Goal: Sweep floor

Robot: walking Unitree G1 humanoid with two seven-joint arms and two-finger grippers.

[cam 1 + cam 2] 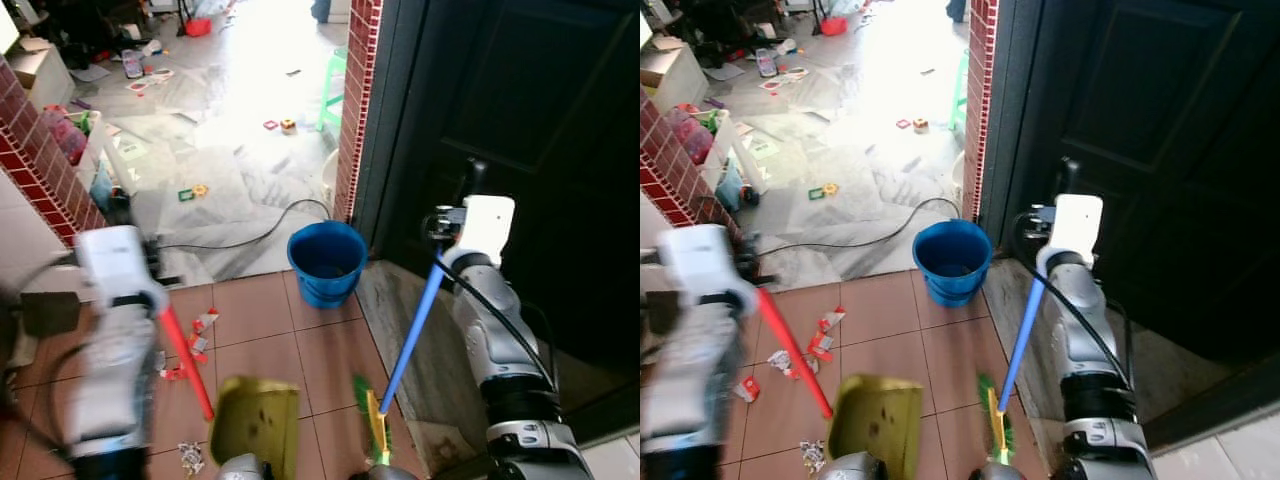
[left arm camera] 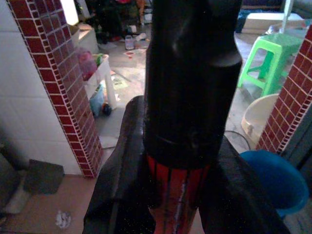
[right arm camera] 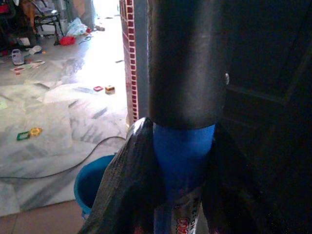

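1. While I'm watching the head cams, the left gripper is clenching the red handle of the yellow dustpan, which is sitting low on the tiles.
2. Paper scraps are lying just beside that handle; I'm expecting the dustpan to scatter them if it drags.
3. Blue bucket is standing at the doorway, cable trailing behind it: snag risk.
4. Right gripper is clamping the blue broom, bristles touching the floor near the step; a wide stroke is risking a hit on the door.
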